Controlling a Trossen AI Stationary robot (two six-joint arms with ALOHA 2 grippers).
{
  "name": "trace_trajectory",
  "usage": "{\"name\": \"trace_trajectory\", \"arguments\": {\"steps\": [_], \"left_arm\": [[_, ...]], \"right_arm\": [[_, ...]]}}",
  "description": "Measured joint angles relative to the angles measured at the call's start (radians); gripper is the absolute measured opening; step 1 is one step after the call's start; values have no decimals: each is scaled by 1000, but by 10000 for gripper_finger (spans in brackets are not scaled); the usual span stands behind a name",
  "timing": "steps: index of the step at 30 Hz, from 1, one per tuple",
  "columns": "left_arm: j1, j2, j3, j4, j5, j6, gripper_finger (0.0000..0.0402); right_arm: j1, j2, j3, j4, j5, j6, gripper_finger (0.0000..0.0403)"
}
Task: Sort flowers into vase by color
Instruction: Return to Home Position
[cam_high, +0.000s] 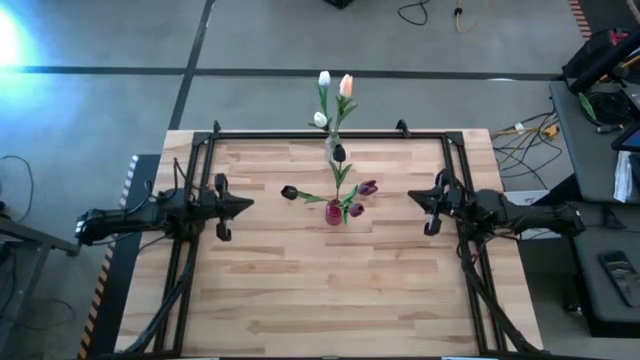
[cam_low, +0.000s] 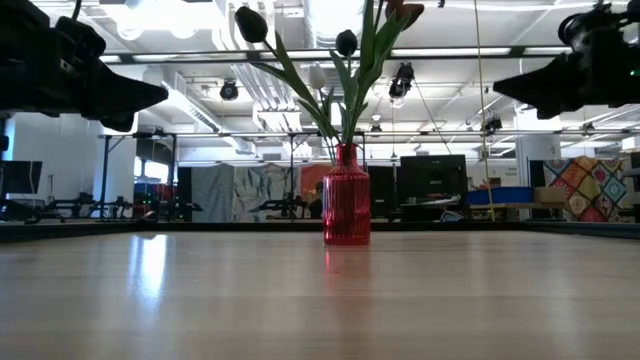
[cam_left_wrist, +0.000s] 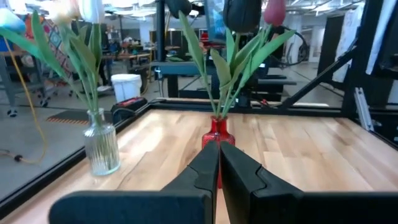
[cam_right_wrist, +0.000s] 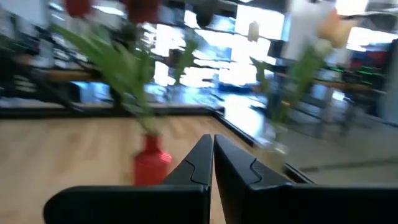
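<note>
Wood tabletop fills the low view's foreground. Red vase stands upright at about mid-table. It holds the dark tulips: four heads, purple-black to maroon, stems fanning left, back and right over the rim. Behind it, near the table's back edge, the clear glass vase holds the pale tulips: white, peach and cream heads leaning out past the edge. The two vases stand apart, roughly in line front to back.

Left gripper is left of the red vase and well apart from it, raised off the wood, level, tip pointing at the vase. Its fingers are pressed together with only a hairline seam and nothing between them. Right gripper mirrors it on the right: same height, tip facing the vase, well apart. Its fingers are likewise pressed together and hold nothing. Both arms stretch inward from the table's side edges. Right wrist view is blurred, but the red vase and green stems are recognisable.
</note>
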Motion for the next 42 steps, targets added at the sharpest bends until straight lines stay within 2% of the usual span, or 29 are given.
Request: {"name": "trace_trajectory", "arguments": {"steps": [4,42], "left_arm": [[0,16,0,0,-6,-8,0],[0,111,14,-4,-6,-12,0]], "right_arm": [[0,0,0,-33,100,-2,9],[0,14,0,-39,103,-1,9]]}}
